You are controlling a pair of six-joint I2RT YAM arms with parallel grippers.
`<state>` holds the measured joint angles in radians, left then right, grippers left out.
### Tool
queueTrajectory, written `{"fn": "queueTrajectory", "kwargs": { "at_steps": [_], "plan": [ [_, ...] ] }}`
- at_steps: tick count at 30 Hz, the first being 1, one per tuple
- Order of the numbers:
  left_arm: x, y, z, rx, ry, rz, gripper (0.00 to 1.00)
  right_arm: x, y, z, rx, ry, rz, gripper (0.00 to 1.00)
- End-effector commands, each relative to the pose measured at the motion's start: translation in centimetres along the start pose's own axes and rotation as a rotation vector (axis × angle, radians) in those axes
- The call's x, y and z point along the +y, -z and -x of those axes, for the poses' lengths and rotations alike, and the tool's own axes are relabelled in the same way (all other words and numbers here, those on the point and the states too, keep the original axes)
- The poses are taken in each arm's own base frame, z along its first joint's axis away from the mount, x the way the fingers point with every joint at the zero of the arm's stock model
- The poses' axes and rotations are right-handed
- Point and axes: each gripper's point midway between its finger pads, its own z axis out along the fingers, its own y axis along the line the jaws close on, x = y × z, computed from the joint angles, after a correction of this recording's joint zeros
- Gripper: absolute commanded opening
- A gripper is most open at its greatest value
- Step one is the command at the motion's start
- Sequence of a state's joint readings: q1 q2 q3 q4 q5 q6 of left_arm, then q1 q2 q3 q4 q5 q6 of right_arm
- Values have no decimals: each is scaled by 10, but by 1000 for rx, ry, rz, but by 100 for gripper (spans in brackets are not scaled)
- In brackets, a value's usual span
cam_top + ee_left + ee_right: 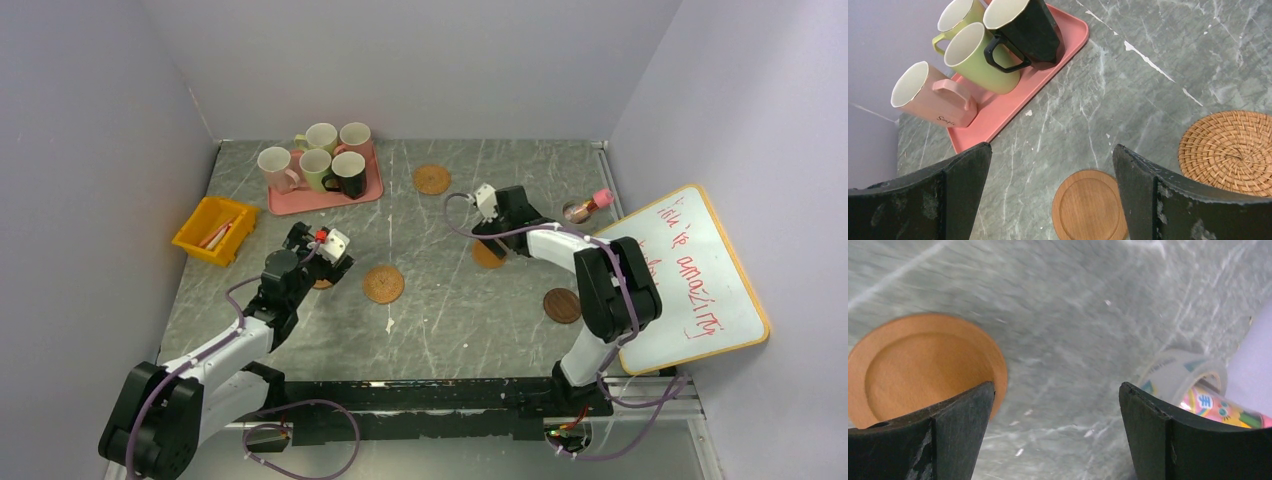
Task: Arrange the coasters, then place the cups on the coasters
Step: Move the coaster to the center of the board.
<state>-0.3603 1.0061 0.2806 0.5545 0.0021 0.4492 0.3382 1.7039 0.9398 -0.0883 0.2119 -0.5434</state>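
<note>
Left claw gapes empty above smooth coaster nr woven coaster; right claw, also wide apart w/ nothing held, hovers by orange coaster; 5 mugs on tray.

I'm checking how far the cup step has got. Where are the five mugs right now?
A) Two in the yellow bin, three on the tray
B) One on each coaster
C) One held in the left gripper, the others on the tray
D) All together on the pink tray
D: all five mugs stand crowded on the pink tray at the far left, and the woven coaster near the middle lies bare.
</note>
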Motion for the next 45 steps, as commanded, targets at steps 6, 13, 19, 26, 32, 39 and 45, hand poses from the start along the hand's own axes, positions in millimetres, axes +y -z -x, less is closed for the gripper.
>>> {"fn": "queueTrajectory", "kwargs": {
  "at_steps": [6, 13, 19, 26, 32, 39, 45],
  "plan": [
    [8, -5, 14, -36, 10, 19, 96, -60, 17, -29, 68, 0, -126, 100],
    [8, -5, 13, -31, 7, 20, 96, -78, 71, 9, -77, 12, -101, 100],
    [6, -6, 12, -30, 6, 14, 96, -62, 90, -41, 65, 227, 22, 100],
    [7, -6, 12, -29, 6, 18, 96, -40, 111, -100, 173, 392, 153, 100],
    [8, -5, 13, -29, 5, 20, 96, -18, 116, -134, 204, 476, 233, 100],
    [8, -5, 12, -28, 4, 20, 96, 5, 99, -142, 157, 472, 279, 100],
    [8, -5, 12, -27, 4, 19, 96, 14, 85, -133, 79, 452, 280, 100]
  ]
}}
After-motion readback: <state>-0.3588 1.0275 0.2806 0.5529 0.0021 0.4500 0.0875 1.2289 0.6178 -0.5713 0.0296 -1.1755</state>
